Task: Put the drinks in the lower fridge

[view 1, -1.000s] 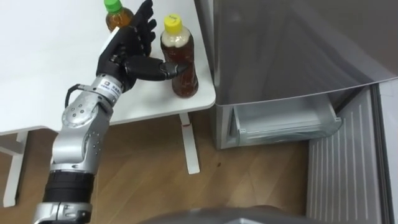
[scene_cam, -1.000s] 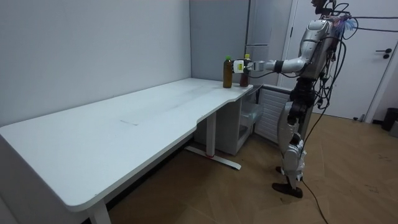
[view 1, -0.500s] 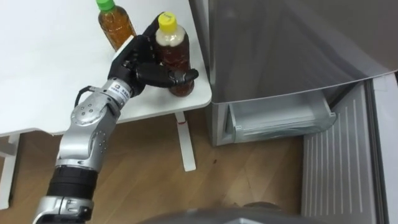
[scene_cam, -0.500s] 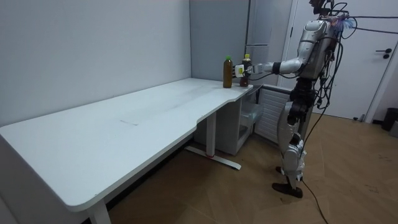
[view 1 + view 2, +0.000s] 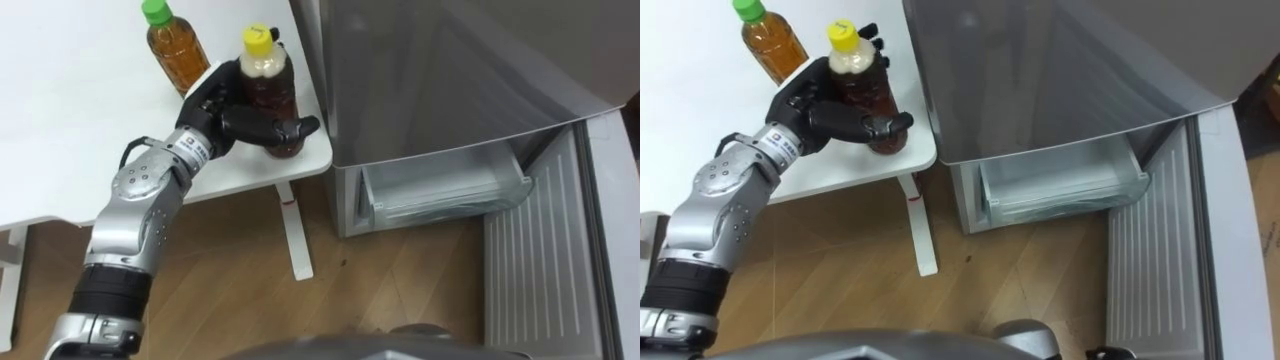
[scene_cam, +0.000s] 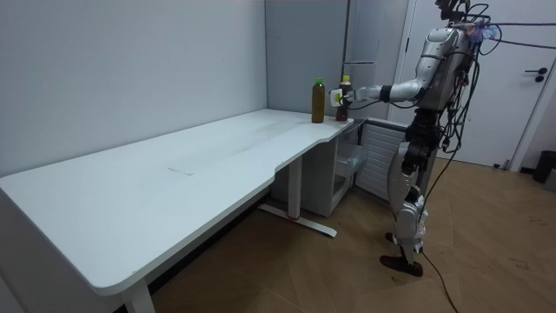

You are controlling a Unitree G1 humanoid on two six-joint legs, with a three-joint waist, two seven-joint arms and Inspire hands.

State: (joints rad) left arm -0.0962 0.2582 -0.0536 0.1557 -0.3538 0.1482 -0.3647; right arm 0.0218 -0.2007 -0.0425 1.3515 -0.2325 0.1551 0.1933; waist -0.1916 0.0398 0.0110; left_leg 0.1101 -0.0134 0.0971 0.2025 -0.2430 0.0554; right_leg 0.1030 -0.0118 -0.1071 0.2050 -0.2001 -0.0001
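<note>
Curling round the yellow-capped bottle (image 5: 267,88), the left robot hand (image 5: 225,115) is just starting to close on it at the worktop (image 5: 70,130) corner, with the green-capped bottle (image 5: 172,50) just behind. The grasping step seems under way. Next: lift it, then lower it into the open fridge drawer (image 5: 440,190).

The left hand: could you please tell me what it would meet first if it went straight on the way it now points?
The yellow-capped bottle, which the left hand is starting to close on; past that, probably the fridge, though depth is unclear.
</note>
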